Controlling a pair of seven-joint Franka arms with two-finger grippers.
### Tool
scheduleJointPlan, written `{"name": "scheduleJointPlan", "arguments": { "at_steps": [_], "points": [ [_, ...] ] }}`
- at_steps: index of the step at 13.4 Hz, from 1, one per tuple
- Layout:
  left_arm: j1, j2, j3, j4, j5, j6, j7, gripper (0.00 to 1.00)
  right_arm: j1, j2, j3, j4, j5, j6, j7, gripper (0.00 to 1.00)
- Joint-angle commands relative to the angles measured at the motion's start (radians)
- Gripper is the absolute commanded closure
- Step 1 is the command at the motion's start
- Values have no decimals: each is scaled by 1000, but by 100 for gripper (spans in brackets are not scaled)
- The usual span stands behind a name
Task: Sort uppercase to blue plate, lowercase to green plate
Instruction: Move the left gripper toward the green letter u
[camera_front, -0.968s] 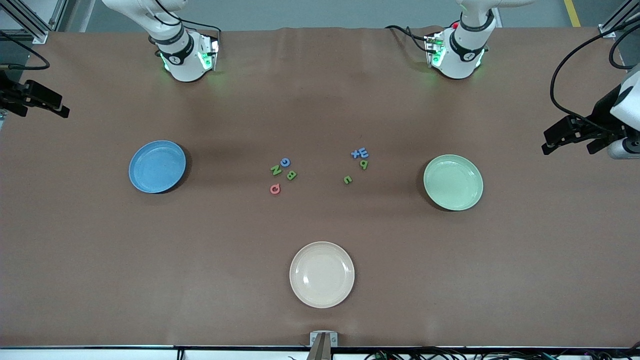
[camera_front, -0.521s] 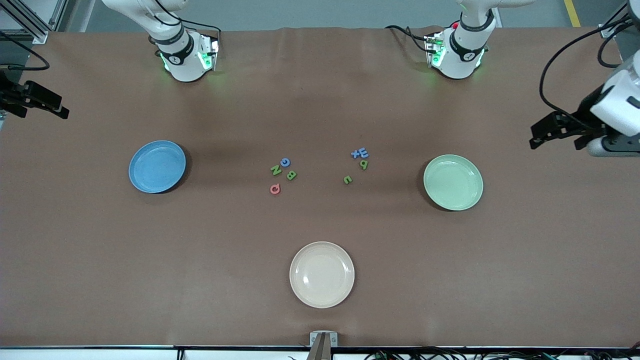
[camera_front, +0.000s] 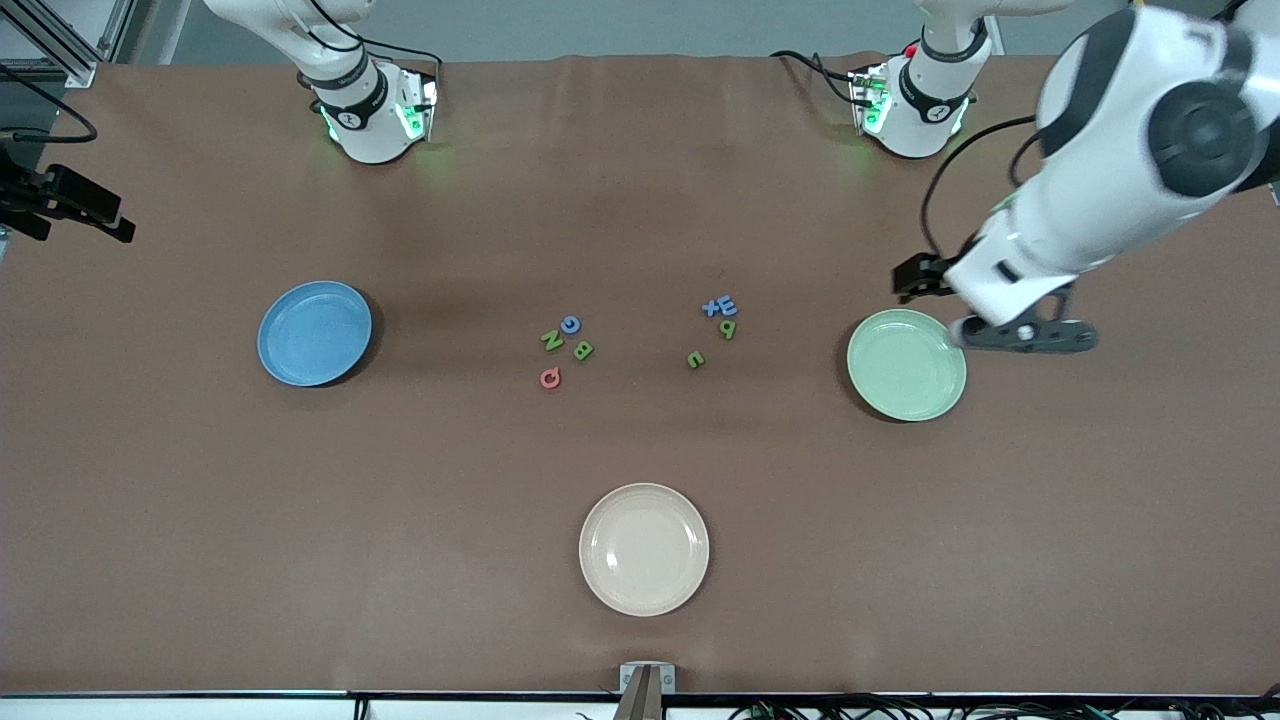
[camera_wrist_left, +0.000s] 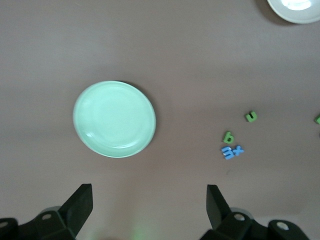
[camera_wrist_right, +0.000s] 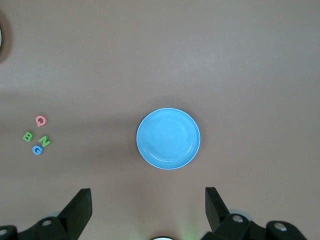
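Observation:
The uppercase letters lie mid-table: blue G (camera_front: 570, 324), green N (camera_front: 551, 341), green B (camera_front: 583, 350) and pink Q (camera_front: 550, 377). The lowercase letters lie toward the green plate (camera_front: 905, 365): blue x (camera_front: 711, 308), blue three-pronged letter (camera_front: 727, 305), green p (camera_front: 728, 328) and green n (camera_front: 695, 358). The blue plate (camera_front: 314, 332) is empty. My left gripper (camera_front: 918, 278) is open and empty in the air by the green plate's (camera_wrist_left: 114, 119) rim. My right gripper (camera_front: 105, 215) is open and empty, waiting high at its end of the table, looking down on the blue plate (camera_wrist_right: 168, 138).
An empty cream plate (camera_front: 643, 549) sits nearest the front camera, mid-table. The brown table cover is bare between the plates and the letters. The two arm bases stand along the table's back edge.
The left arm has swung in from its end of the table to beside the green plate. The right arm has barely moved. No letter has moved.

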Motion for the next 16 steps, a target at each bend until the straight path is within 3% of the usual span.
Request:
{"name": "scheduleJointPlan", "arguments": {
  "at_steps": [1,7,9,11,16],
  "points": [
    [-61,69,-8,22,-1,39,-71,0,6,-25,0,-26,-18,15,-16,0],
    [-271,264,-7,18,11,359,-409,0,1,-4,-2,0,-19,7,-4,0],
    [-319,329,-5,18,65,448,-522,0,-3,9,-3,10,-18,15,-3,0],
    [-346,395,-5,17,128,527,-645,0,1,79,-5,10,-7,40,-13,0],
    [-371,473,-7,-18,231,617,-729,0,-5,286,-7,69,-33,49,-16,0]
  ]
}}
